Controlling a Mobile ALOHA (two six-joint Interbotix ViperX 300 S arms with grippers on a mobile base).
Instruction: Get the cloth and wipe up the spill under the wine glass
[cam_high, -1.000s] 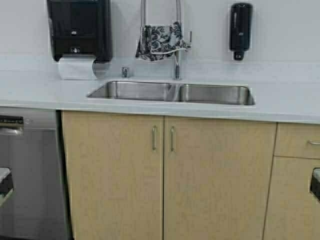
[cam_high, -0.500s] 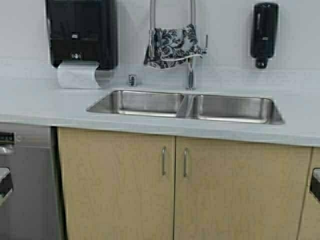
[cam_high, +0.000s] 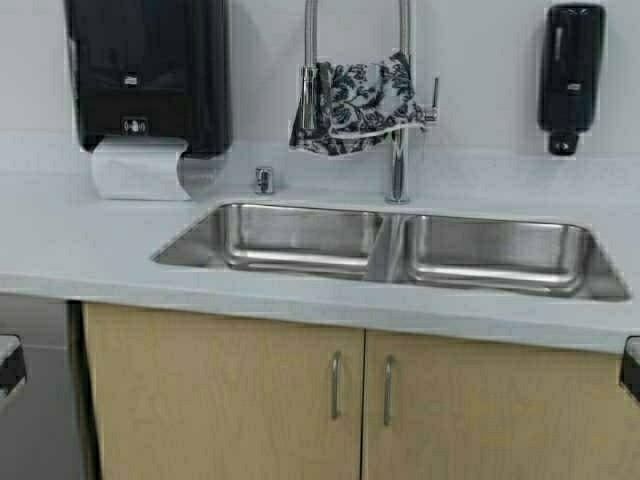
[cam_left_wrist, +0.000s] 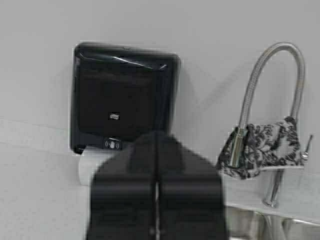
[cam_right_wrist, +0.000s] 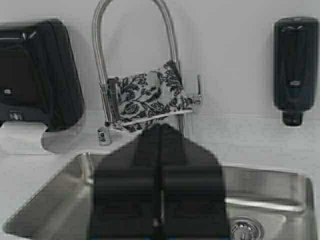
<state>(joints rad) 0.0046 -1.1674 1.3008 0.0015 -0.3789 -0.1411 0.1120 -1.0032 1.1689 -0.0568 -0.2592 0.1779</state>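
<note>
On my left the paper towel dispenser (cam_high: 150, 75) hangs on the wall. My left gripper (cam_left_wrist: 156, 200) is pressed closed, empty. The cloth (cam_high: 355, 100) hangs draped over the faucet (cam_high: 400, 100) above the sink (cam_high: 390, 250). My right gripper (cam_right_wrist: 160, 200) is likewise closed, empty. The soap dispenser (cam_high: 570, 75) hangs rightmost.

Faucet (cam_high: 400, 100): top of arch cut off in the high view.
Cloth (cam_high: 355, 95): far side hidden behind the faucet's tube.
Sink (cam_high: 390, 245): near basin walls out of sight below the counter edge.
Left gripper (cam_left_wrist: 156, 200), right gripper (cam_right_wrist: 159, 190): blurred, cut off at the frame edge.
Paper towel dispenser (cam_high: 150, 75): top cropped.
</note>
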